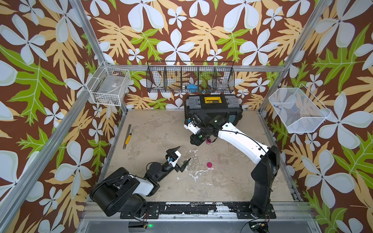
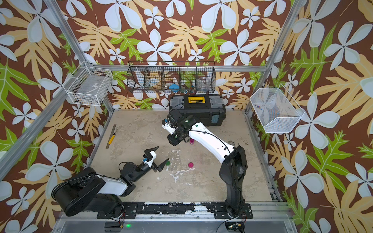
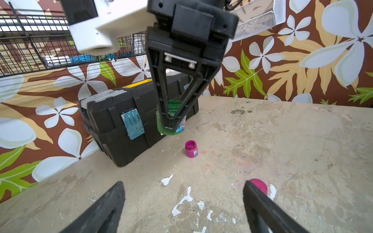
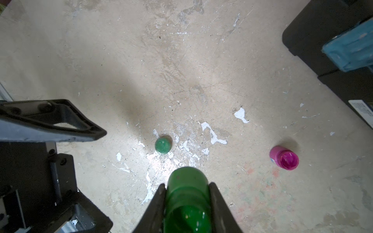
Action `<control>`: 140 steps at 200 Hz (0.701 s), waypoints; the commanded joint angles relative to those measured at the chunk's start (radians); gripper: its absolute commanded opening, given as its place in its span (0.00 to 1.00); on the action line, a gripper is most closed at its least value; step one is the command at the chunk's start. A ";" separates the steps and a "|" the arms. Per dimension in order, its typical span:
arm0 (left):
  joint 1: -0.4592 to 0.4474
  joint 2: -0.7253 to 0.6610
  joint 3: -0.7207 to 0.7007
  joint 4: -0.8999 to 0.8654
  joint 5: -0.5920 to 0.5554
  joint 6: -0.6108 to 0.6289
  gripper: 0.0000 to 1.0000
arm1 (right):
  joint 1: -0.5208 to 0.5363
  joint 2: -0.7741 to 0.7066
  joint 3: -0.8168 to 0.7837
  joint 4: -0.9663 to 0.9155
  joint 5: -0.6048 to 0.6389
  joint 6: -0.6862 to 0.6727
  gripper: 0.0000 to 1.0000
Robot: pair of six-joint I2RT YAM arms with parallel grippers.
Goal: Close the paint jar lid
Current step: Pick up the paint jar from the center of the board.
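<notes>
The right jaws are clenched on the green paint jar (image 3: 171, 119), one jaw on each side of its body, and hold it off the table (image 1: 161, 125). In the right wrist view the green paint jar (image 4: 187, 201) fills the gap between the two jaws. The jar's ridged neck shows between the jaws in the left wrist view.

On the table below and ahead of the right jaws lies the green lid (image 4: 163, 145), flat and apart from the jar. Off to one side of them, toward the toolbox (image 1: 213, 107), stands the pink jar (image 4: 284, 158), upright and uncapped, with paint showing in its mouth. In both top views the pink jar (image 2: 191, 141) sits just beside the right arm's wrist.

The left jaws are released and spread wide, with nothing between them. They sit well above the table and point toward the right jaws. In a top view the green lid (image 2: 168, 163) appears just off the tip of one left jaw. In the right wrist view it lies clear of them. The tip does not touch it. Beyond the green lid from the left jaws lies the pink lid (image 1: 209, 165), partly hidden behind one left jaw in the left wrist view.

Well away from both jaws, by the table's edge, lie a ruler (image 1: 127, 136) and a yellow-handled cutter (image 2: 112, 138), side by side.
</notes>
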 commanded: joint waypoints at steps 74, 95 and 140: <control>-0.048 0.040 0.013 0.057 -0.040 0.023 0.85 | 0.044 -0.038 -0.084 0.027 -0.085 0.035 0.26; -0.052 0.039 0.016 0.052 -0.039 0.018 0.78 | 0.057 -0.038 -0.082 0.036 -0.104 0.039 0.26; -0.053 0.021 0.019 0.034 -0.049 0.019 0.68 | 0.083 -0.034 -0.077 0.031 -0.128 0.048 0.26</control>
